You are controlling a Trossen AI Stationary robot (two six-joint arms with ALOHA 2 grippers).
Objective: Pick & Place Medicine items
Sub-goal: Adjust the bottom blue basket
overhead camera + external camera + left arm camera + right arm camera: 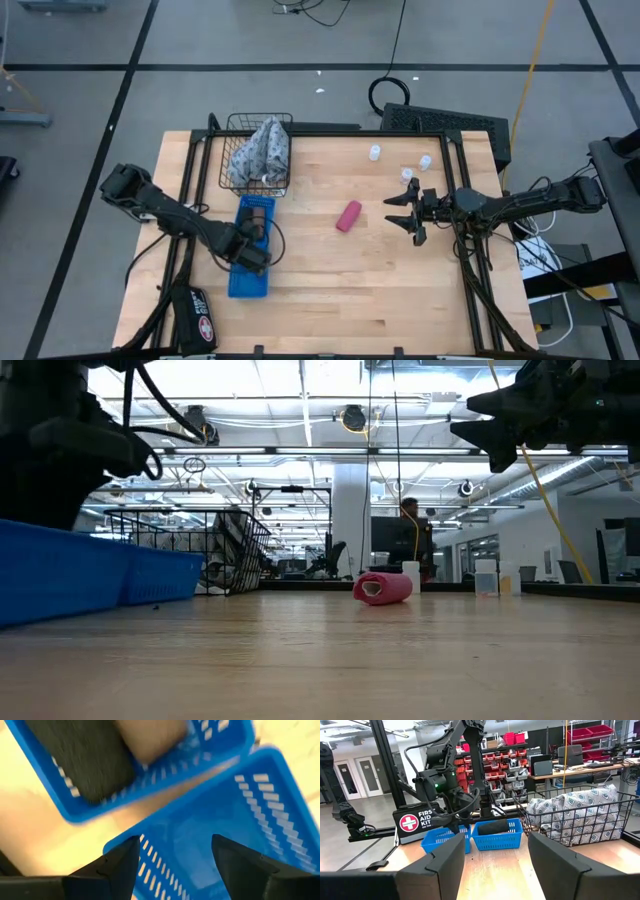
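The pink tube (348, 216) (382, 587) lies on its side mid-table. Three tiny white bottles (375, 152) (425, 162) (407, 175) stand toward the far right. The black oblong container (256, 213) (95, 765) (495, 826) lies in the farther blue tray. My left gripper (255, 252) (175, 855) hovers open over the nearer blue tray (225, 820), touching nothing. My right gripper (402, 218) (495, 855) is open and raised above the table, right of the pink tube and just near of the bottles.
A wire basket (258, 155) (580, 820) holding the grey patterned cloth bundle sits at the far edge, behind the two blue trays (250, 275). A first aid kit pouch (195, 315) (417, 822) lies at the near left corner. Bare wood spreads around the pink tube.
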